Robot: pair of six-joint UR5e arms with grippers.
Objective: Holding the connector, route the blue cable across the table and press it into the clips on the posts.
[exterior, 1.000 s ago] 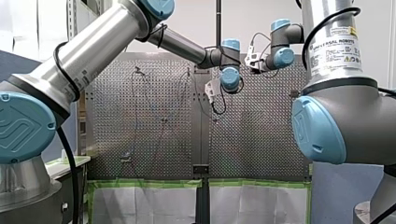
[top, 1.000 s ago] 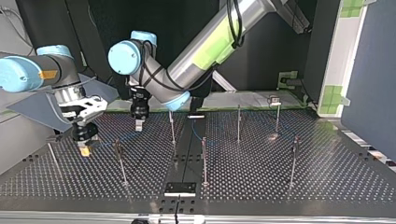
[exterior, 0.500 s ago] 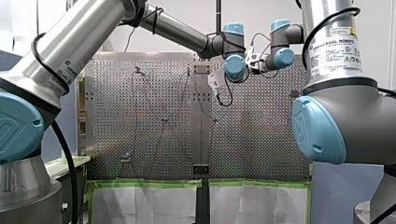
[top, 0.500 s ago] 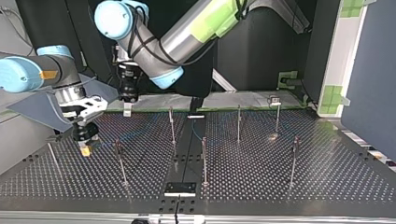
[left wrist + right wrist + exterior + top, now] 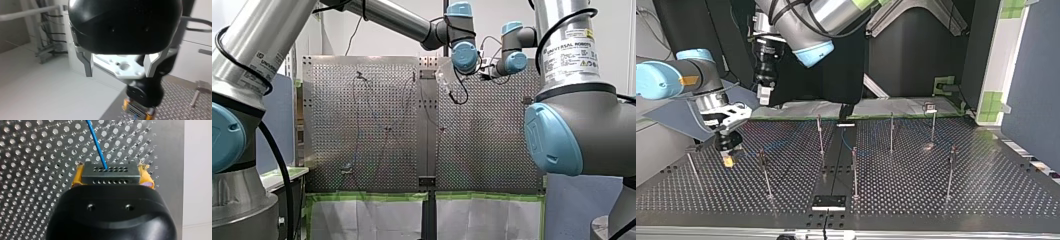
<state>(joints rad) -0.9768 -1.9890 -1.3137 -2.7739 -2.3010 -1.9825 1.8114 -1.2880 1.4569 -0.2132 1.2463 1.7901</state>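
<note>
**Connector clamped in right gripper, well above the table; left gripper open, empty**

- The connector (image 5: 110, 178) is a dark grey block with two rows of holes. It sits crosswise between the yellow pads (image 5: 78, 176) of my right gripper (image 5: 111, 173), and the pads are closed on both of its ends.
- The blue cable (image 5: 97, 145) exits one hole in the far row. It runs straight away from the gripper over the perforated table (image 5: 30, 165).
- In the top view the right gripper is at the view's left, pointing down, with the pad tips well above the table surface.
- From there the cable shows only as a faint blue line heading toward the thin upright posts (image 5: 820, 134) mid-table. More blue shows low between the central posts.
- Whether the cable is seated on any post: cannot tell, it is too thin to read.
- On my left gripper (image 5: 119, 67) the metal fingers (image 5: 88, 65) are spread wide with nothing between them.
- In the top view the left gripper hangs high over the table's back edge, above and behind the right gripper. The two are well apart.
- The left wrist view looks past its own fingers down onto the right gripper's black body and yellow pads, with table surface beside them.
</note>
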